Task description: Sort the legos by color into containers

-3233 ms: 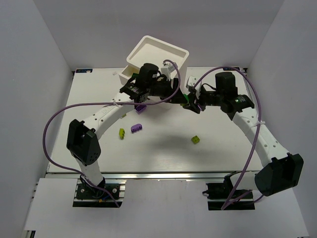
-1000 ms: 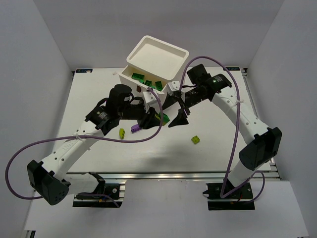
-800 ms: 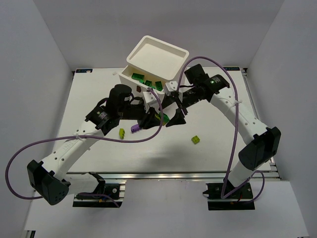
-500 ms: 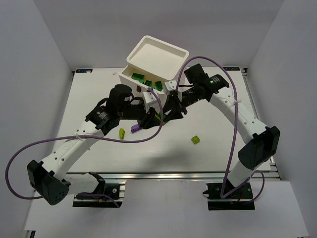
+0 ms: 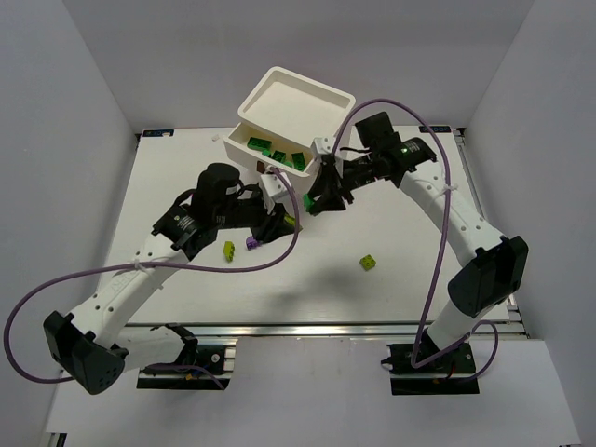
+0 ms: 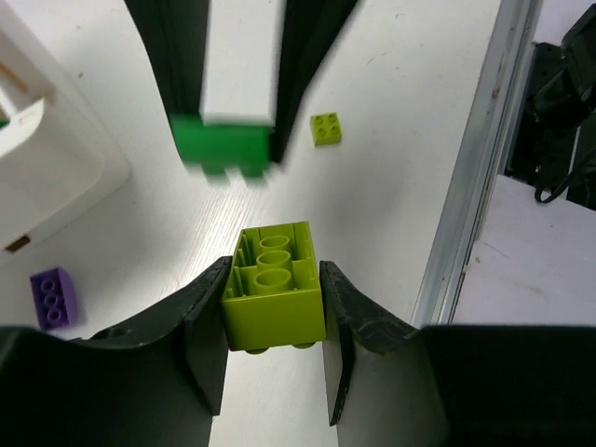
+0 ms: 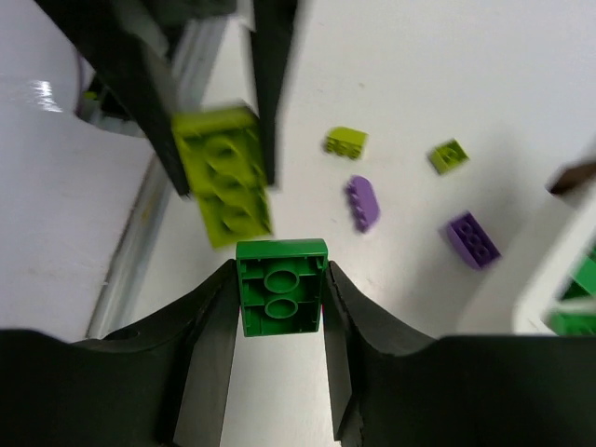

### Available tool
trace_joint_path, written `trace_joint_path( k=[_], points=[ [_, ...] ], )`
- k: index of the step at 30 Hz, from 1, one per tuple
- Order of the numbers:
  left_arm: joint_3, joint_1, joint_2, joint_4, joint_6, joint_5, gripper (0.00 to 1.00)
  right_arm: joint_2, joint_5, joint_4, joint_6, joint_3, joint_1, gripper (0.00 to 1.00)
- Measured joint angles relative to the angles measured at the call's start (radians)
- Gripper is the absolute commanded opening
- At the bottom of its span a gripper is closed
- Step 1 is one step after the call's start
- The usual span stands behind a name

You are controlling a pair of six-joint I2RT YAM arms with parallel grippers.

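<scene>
My left gripper [image 6: 273,321], half closed, clamps one yellow-green studded plastic brick [image 6: 275,275]. My right gripper [image 7: 279,312], also half closed, clamps one dark green brick [image 7: 280,279]. Both hang over the middle of the bench [image 5: 307,293]. Three loose yellow-green bricks [image 7: 345,142] and two purple bricks [image 7: 471,238] lie there. The white plastic chest [image 5: 298,102] at the far edge has one open drawer [image 5: 244,147] holding perhaps four green bricks [image 5: 277,155].

Site: robotics lab test cell | Evidence: white worktop [image 5: 410,298] boxed by plain white walls [image 5: 56,140]; aluminium rail [image 5: 307,330] at near edge; two bolted arms [image 5: 447,209]; looped purple cables [image 5: 438,270]
</scene>
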Motion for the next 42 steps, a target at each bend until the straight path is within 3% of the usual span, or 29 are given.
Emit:
trace_joint_path(
  k=[8,18,26,32,35,36,42],
  points=[
    [-0.017,0.003,-0.074,-0.040,-0.008,-0.070,0.00,0.000,0.065,0.084,0.095,0.000,-0.076,0.00],
    [0.008,0.009,-0.057,0.075,-0.235,-0.363,0.00,-0.030,0.348,0.479,0.403,-0.112,-0.042,0.00],
    [0.010,0.012,-0.041,0.070,-0.395,-0.503,0.00,0.030,0.546,0.724,0.547,-0.101,0.008,0.05],
    [-0.097,0.013,-0.100,0.112,-0.511,-0.544,0.00,0.145,0.616,0.760,0.595,-0.062,0.040,0.23],
    [-0.140,0.013,-0.127,0.118,-0.556,-0.552,0.00,0.164,0.646,0.780,0.601,-0.045,0.046,0.41],
    [-0.152,0.013,-0.136,0.122,-0.569,-0.555,0.00,0.165,0.651,0.779,0.602,-0.043,0.046,0.53],
    [-0.196,0.013,-0.181,0.145,-0.616,-0.565,0.00,0.172,0.673,0.774,0.605,-0.017,0.045,0.60]
  ],
)
